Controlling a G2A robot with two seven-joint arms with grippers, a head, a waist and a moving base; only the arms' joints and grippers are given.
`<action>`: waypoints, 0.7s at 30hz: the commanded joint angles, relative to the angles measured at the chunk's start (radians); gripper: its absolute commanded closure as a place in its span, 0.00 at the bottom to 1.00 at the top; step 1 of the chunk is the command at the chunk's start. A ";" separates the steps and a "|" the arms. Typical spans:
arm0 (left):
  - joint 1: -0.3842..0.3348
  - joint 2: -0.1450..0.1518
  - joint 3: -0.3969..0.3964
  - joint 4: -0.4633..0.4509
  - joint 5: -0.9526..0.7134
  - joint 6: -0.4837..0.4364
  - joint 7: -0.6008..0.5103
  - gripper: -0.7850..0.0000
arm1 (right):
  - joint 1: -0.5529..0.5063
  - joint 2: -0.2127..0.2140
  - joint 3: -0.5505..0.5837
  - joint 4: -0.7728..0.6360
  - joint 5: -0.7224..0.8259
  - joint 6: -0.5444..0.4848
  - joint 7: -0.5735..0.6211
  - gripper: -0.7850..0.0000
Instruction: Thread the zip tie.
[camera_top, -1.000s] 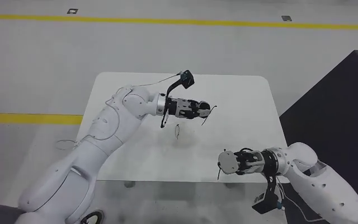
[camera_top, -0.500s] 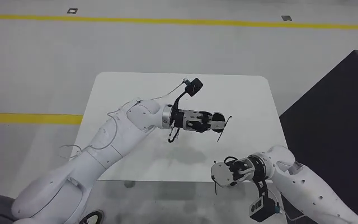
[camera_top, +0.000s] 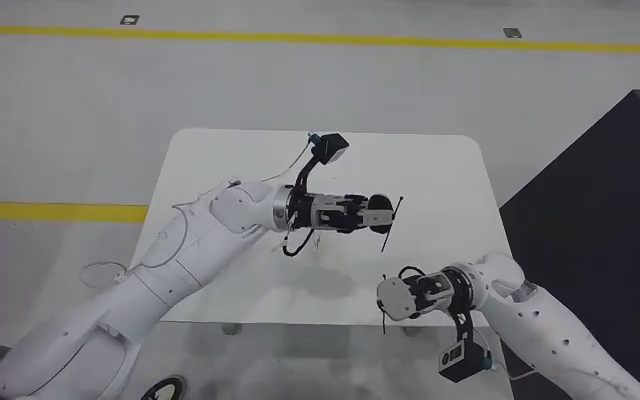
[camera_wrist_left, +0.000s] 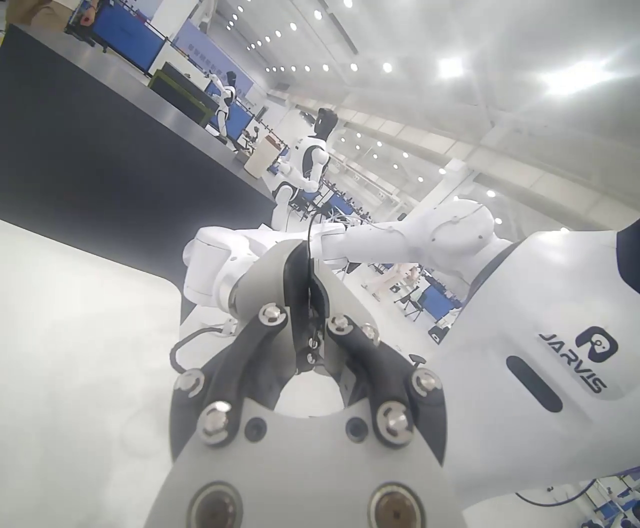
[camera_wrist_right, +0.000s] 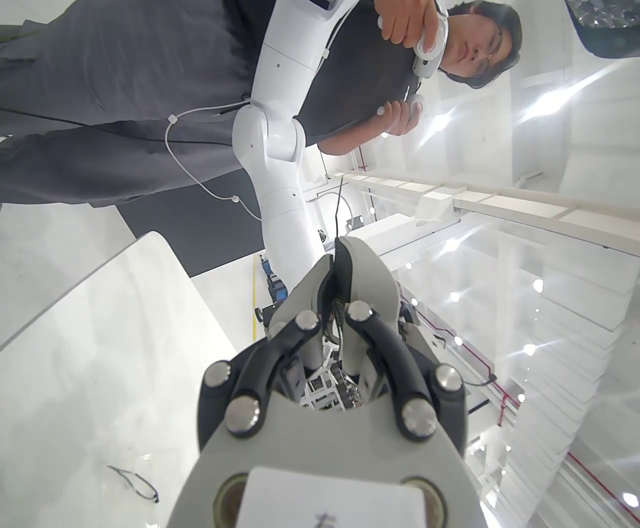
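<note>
Clamped on thin black plastic zip tie (camera_wrist_left: 308, 232) in left gripper (camera_top: 386, 212), black strand (camera_wrist_right: 338, 210) in right gripper (camera_top: 389, 297).
Align tip squarely with the slot; close in slowly.

Hidden in the grip, too fine to read
The zip tie (camera_wrist_left: 309, 232) has its gripped stretch hidden inside the clamped left tool (camera_wrist_left: 302, 256), and its head is too fine to make out; likewise the thin black strand (camera_wrist_right: 339, 210) in the right tool (camera_wrist_right: 336, 260). Whether the looped tie (camera_wrist_right: 134, 482) on the worktop (camera_wrist_right: 100, 325) is threaded is too small to tell.
</note>
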 joint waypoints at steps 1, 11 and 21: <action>0.010 0.000 -0.004 -0.009 0.014 0.008 0.015 1.00 | -0.003 0.001 0.016 -0.015 -0.019 0.005 0.005 1.00; 0.062 -0.006 -0.044 -0.063 0.054 0.078 -0.032 1.00 | -0.052 0.013 0.083 -0.077 -0.096 -0.001 0.031 1.00; 0.086 -0.019 -0.085 -0.068 0.056 0.103 -0.088 1.00 | -0.072 0.008 0.105 -0.080 -0.082 -0.028 0.027 1.00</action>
